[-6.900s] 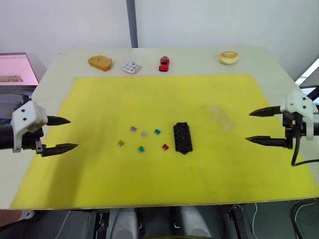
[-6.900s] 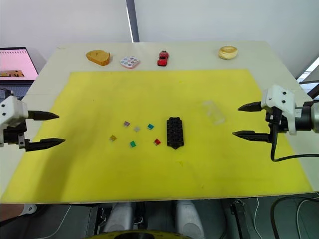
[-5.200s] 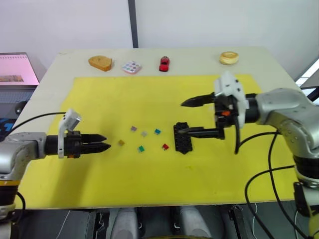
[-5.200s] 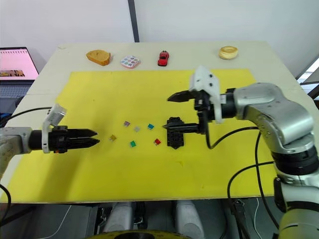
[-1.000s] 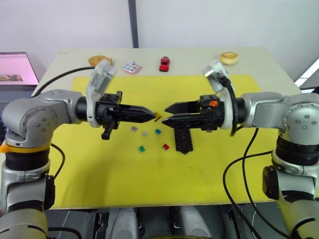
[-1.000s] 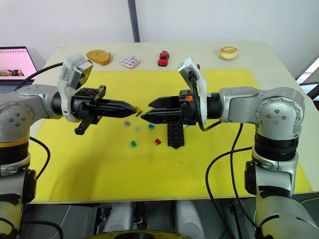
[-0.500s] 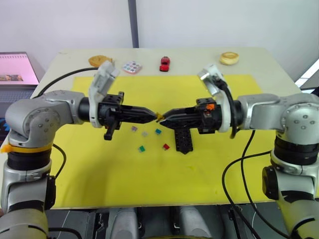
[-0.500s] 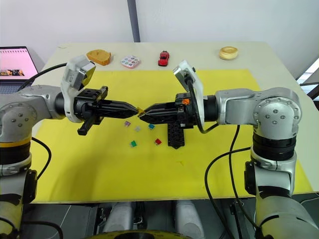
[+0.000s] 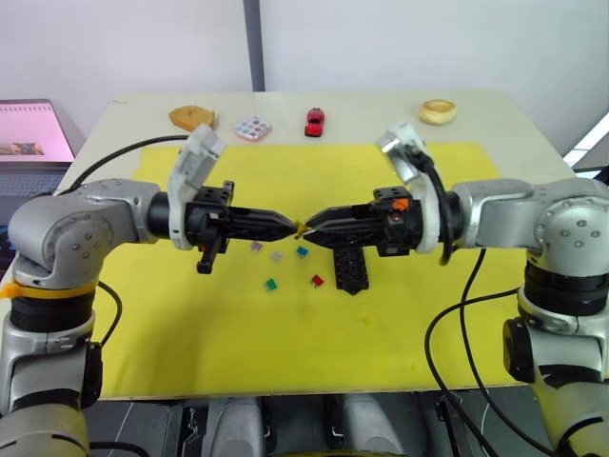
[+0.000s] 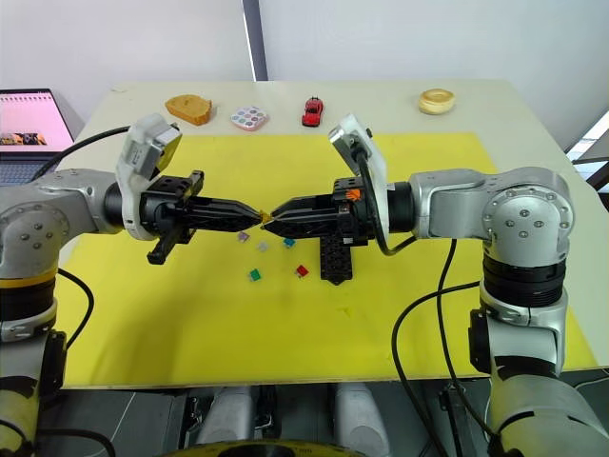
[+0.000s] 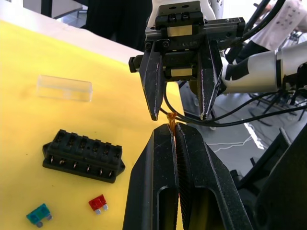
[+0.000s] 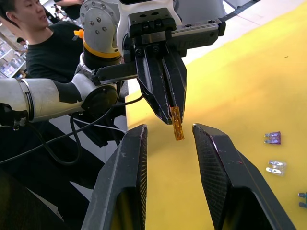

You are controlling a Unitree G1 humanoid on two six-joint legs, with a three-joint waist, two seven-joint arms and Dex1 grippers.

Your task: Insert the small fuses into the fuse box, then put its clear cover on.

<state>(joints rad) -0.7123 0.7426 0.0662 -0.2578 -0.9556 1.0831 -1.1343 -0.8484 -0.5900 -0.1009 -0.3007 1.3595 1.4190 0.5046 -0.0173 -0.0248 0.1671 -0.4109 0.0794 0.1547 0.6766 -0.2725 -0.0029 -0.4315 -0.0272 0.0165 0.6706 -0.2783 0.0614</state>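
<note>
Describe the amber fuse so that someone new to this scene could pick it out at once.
Look above the middle of the yellow mat, where the two arms meet tip to tip. The amber fuse is pinched in the shut fingers of the left gripper, its free end between the open fingers of the right gripper. It is the only fuse off the mat; the others lie loose beside the fuse box.
</note>
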